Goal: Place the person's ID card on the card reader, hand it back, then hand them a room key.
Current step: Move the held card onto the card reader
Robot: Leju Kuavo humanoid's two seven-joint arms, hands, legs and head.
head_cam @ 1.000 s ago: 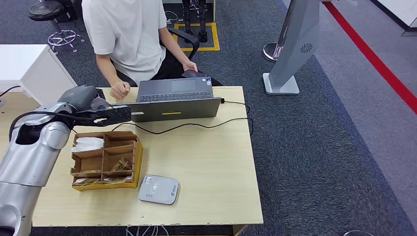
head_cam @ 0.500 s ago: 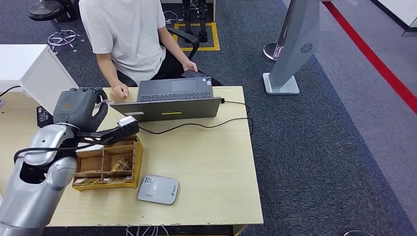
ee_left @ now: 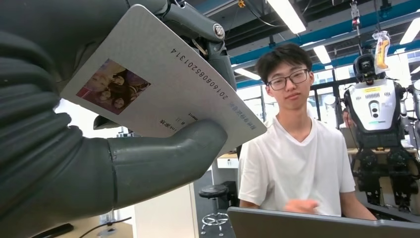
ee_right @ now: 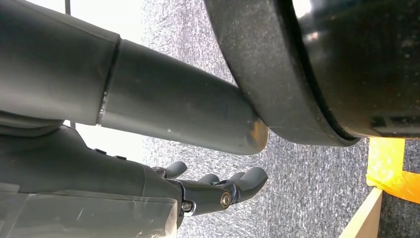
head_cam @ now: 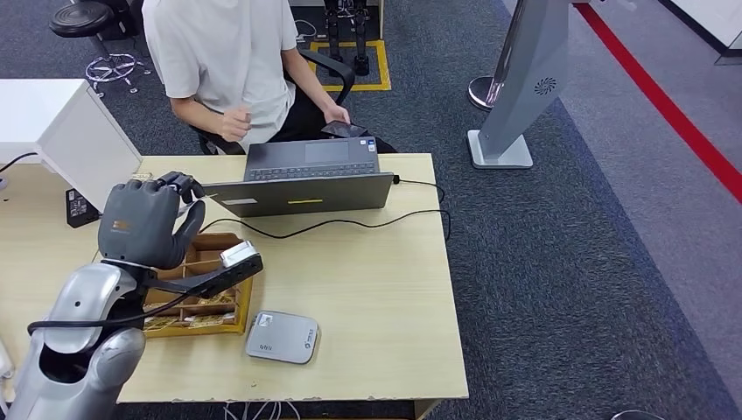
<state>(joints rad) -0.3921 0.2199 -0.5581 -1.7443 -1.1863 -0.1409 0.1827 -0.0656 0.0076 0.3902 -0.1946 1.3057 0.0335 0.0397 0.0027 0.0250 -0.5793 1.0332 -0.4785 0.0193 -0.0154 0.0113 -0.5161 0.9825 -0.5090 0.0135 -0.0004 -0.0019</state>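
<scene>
1. Left hand [head_cam: 147,223]: raised above the far end of the cardboard organiser [head_cam: 241,290], back of the hand turned to the head camera. In the left wrist view the ID card [ee_left: 163,84] is seen pinched between the thumb and the darker fingers [ee_left: 198,25]; its photo side is turned to that camera.
2. Right hand [ee_right: 218,191]: seen in the right wrist view with fingers loosely curled and apart, nothing held; grey carpet lies beyond it.
3. Card reader [head_cam: 281,337]: a flat grey pad lying near the table's [head_cam: 367,289] near edge, just beside the organiser's near corner and well apart from the raised card.
4. Laptop [head_cam: 306,179]: set at the far edge, a black cable [head_cam: 350,225] trailing across the tabletop in front of it.
5. Person [head_cam: 227,52]: seated beyond the far edge, one fist lifted to the chest.
6. Open room: bare tabletop is seen from the reader to the table's right edge.
</scene>
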